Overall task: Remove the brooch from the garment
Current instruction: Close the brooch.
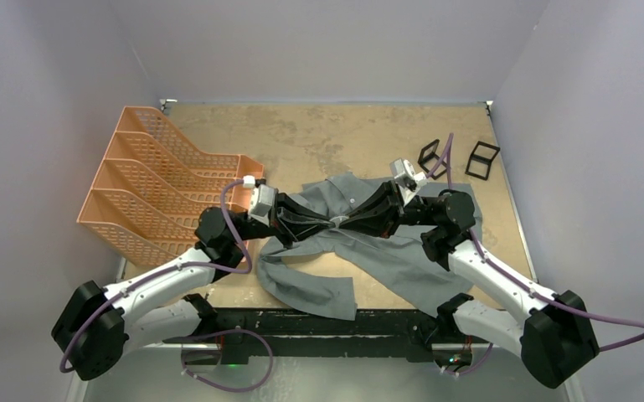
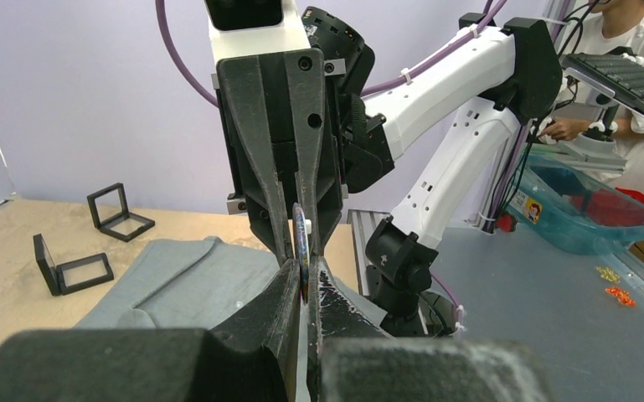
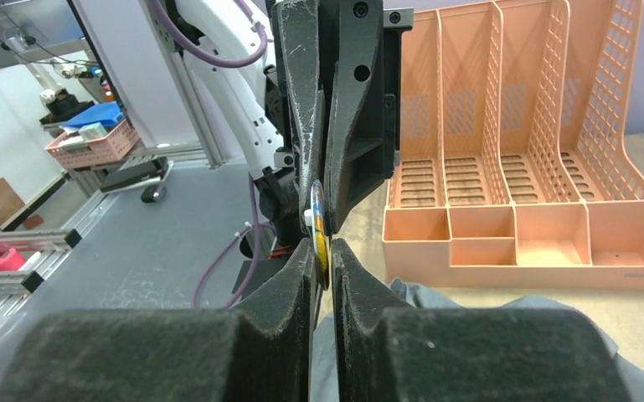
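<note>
The grey garment [image 1: 385,251] lies crumpled on the table between the two arms, and also shows as the shirt [image 2: 176,276] in the left wrist view. Above its middle, my left gripper [image 1: 328,223] and right gripper [image 1: 343,221] meet tip to tip. The brooch [image 2: 301,243] is a thin round disc seen edge-on, with a coloured face. My left gripper [image 2: 305,280] is shut on its near edge. From the other side, my right gripper [image 3: 322,251] is closed around the brooch [image 3: 319,226]. The disc is held up in the air, clear of the cloth.
An orange multi-slot file tray [image 1: 159,184] stands at the left of the table and faces the right wrist as the tray [image 3: 511,167]. Two small black frames [image 1: 431,155] [image 1: 483,159] stand at the back right. The table's near edge with both arm bases lies just in front of the shirt.
</note>
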Controlling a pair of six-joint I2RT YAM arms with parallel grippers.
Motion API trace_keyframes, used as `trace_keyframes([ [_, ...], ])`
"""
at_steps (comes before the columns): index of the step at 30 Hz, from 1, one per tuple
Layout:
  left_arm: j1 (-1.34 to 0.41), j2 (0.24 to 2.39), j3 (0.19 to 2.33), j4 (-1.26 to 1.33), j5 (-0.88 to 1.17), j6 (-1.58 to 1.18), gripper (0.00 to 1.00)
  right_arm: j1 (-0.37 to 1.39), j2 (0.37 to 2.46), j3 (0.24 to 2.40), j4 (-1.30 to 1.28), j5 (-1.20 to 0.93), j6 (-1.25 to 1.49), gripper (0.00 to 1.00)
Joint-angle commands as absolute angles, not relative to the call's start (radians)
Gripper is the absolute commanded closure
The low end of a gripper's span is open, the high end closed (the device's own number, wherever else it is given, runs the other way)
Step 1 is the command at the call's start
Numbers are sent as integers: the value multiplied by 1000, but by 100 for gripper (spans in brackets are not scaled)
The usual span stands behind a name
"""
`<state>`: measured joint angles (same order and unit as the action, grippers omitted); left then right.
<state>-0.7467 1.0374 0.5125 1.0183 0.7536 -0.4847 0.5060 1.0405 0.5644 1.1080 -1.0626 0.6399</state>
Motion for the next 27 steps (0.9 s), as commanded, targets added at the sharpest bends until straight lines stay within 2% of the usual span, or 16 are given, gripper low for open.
trace_keyframes([
  [1, -803, 987, 518, 1058, 856, -470, 100, 500, 1054, 596, 1062, -924, 619, 89],
  [27, -851, 895, 529, 841, 863, -266, 100, 499, 1061, 688, 785, -796, 659, 100],
])
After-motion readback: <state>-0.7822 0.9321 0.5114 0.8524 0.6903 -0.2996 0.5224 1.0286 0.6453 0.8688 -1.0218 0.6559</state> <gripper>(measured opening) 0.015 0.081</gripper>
